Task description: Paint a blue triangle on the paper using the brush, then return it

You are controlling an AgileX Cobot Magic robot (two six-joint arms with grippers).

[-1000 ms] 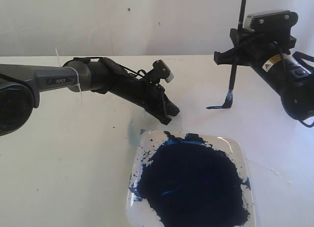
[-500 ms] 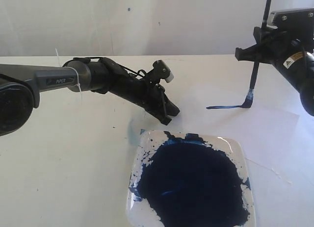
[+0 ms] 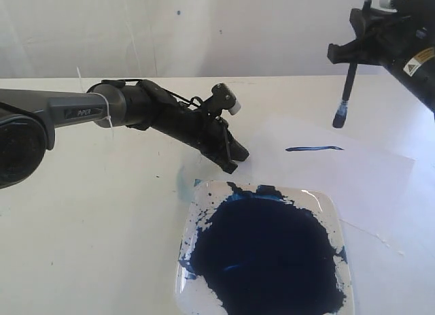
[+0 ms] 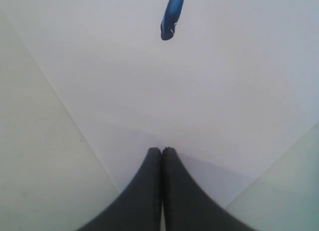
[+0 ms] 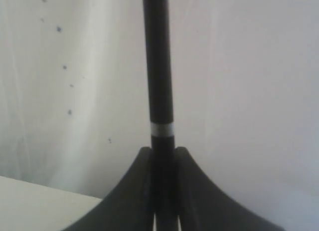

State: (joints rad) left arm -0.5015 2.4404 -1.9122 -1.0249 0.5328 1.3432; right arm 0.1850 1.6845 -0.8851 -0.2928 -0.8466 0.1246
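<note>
Exterior view, brush (image 5: 158, 81) clamped between right jaws, tip above paper (image 3: 367, 172)

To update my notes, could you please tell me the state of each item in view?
Brush: gripped, blue tip above the paper.
Paper: flat, one blue stroke painted.
Paint dish: holding dark-blue paint.
Left fingers: shut, empty.
Right fingers: shut on the brush.

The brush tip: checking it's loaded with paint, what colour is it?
The brush has a blue tip, clearest in the exterior view.
</note>
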